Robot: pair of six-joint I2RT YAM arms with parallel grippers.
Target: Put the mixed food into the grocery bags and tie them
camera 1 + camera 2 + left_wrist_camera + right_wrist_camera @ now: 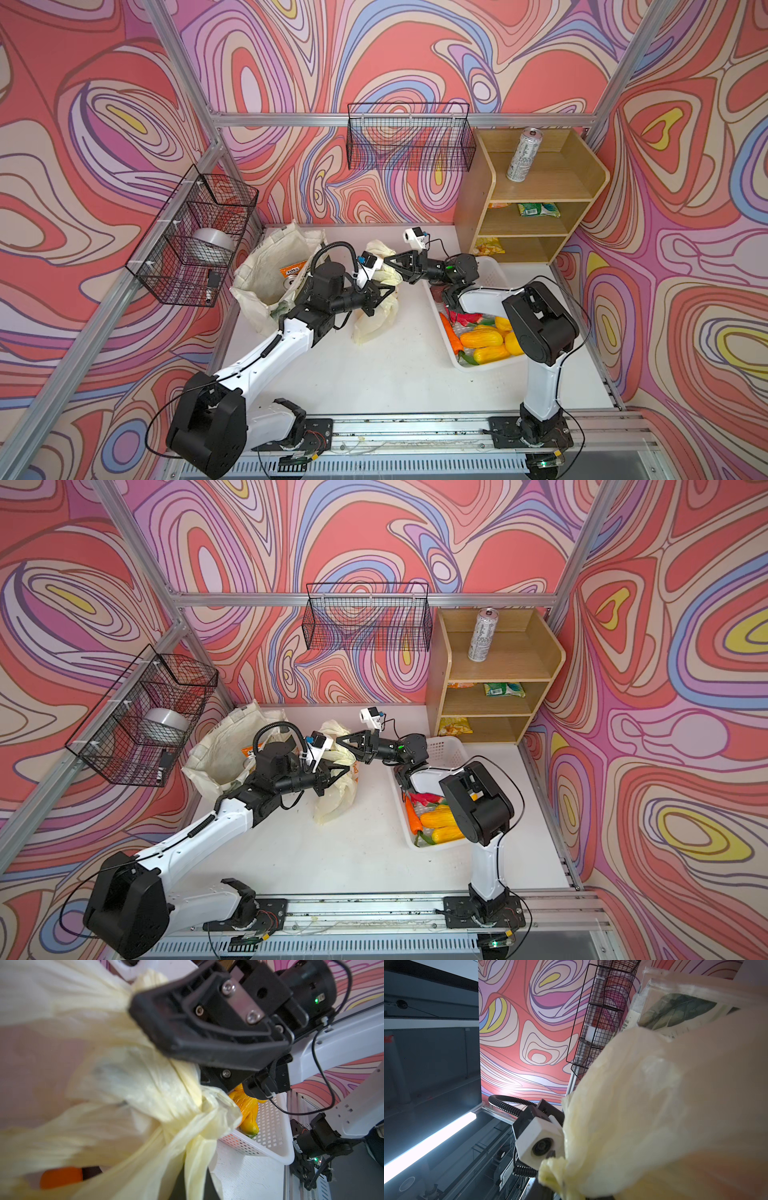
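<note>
Left tool (pixel 392 289): clamping the thin pale-yellow plastic carrier bag (pixel 374 326).
Right tool (pixel 387 260): gripping its other gathered end.
Knot: tightening best by pulling apart steadily.

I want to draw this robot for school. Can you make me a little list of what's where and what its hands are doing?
left gripper: shut on the plastic bag
right gripper: pinching a bunched bit of the same bag
plastic bag: pale yellow, crumpled, mid-table, between both grippers
tote: open, beside the plastic bag, orange packet inside
basket: white, holds toy veg
can: upright on top of the shelf
lower shelves: snack packets
</note>
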